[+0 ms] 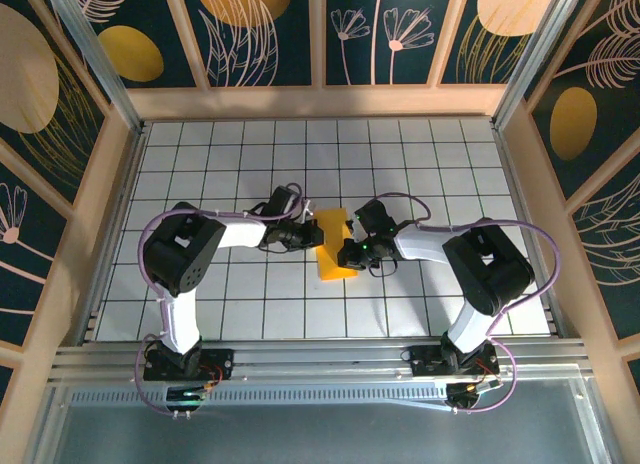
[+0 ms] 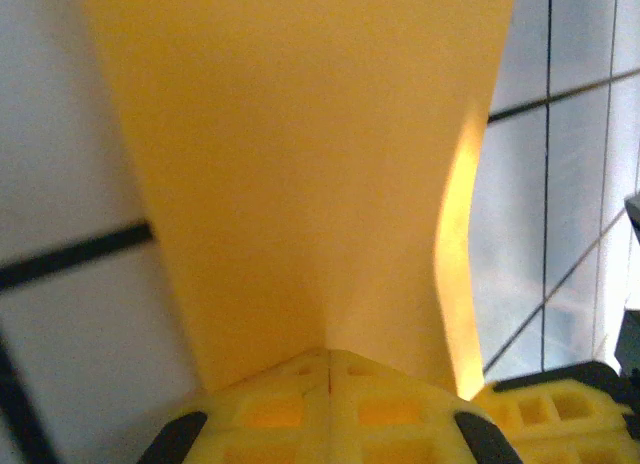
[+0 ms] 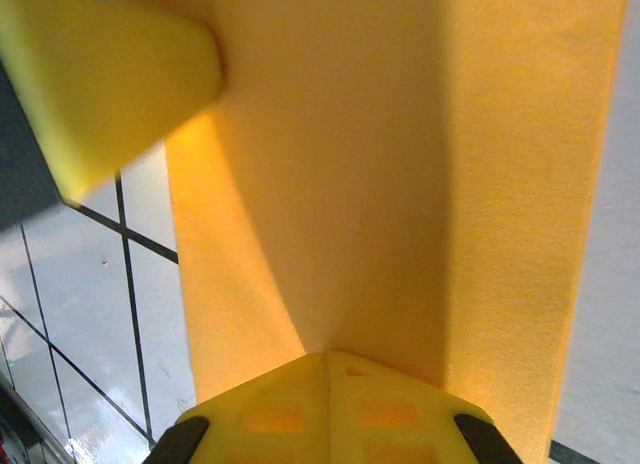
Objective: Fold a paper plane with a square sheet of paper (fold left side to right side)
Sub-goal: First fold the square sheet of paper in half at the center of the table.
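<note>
One thin orange-yellow sheet of paper [image 1: 333, 246] sits at mid-table. It reads as a narrow strip, apparently doubled over, but blur in the wrist views prevents me from confirming that the edges match. The left gripper [image 1: 303, 234] meets its left edge and the right gripper [image 1: 352, 252] its right edge. In each wrist view the jaws are closed together and touching the paper. I judge the left-to-right fold to be in hand. The next move calls for pressing the crease flat, then releasing one side without dragging the sheet. The white tiled table surface [image 1: 200, 164] carries black grid lines. Dark wall panels [image 1: 270, 34] with golden ovals and leaf outlines enclose it.
</note>
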Available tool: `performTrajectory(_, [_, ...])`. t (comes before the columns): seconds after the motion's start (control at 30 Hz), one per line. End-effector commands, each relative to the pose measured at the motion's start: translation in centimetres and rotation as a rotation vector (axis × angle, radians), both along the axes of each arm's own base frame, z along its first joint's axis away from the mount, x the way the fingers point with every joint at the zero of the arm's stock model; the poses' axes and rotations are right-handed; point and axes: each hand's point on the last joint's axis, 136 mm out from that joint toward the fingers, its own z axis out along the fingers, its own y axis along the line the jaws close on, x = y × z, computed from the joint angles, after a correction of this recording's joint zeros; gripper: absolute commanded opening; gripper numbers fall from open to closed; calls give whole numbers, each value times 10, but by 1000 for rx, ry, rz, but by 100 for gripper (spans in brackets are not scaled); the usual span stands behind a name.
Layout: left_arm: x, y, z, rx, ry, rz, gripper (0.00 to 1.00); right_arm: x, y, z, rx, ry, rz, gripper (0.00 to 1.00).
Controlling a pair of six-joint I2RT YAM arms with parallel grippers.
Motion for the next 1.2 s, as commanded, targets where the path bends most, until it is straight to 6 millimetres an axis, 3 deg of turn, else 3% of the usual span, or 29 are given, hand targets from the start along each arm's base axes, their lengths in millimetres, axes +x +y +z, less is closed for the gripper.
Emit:
performTrajectory(0.0, [33, 31, -15, 100, -40, 93, 0, -40, -59, -60, -297, 144, -29, 0])
performTrajectory(0.5, [89, 61, -16, 116, -85, 193, 0, -40, -58, -59, -290, 144, -31, 0])
performTrajectory(0.7, [105, 61, -9, 112, -106, 199, 0, -40, -57, -59, -283, 143, -32, 0])
performTrajectory(0.83, [101, 62, 0, 93, -124, 198, 0, -39, -56, -58, -278, 142, -36, 0])
performTrajectory(0.93, [86, 60, 13, 38, -137, 182, 0, -38, -55, -57, -275, 137, -37, 0])
performTrajectory(1.17, [41, 18, 39, -94, -143, 50, 0, -39, -53, -58, -268, 144, -36, 0])
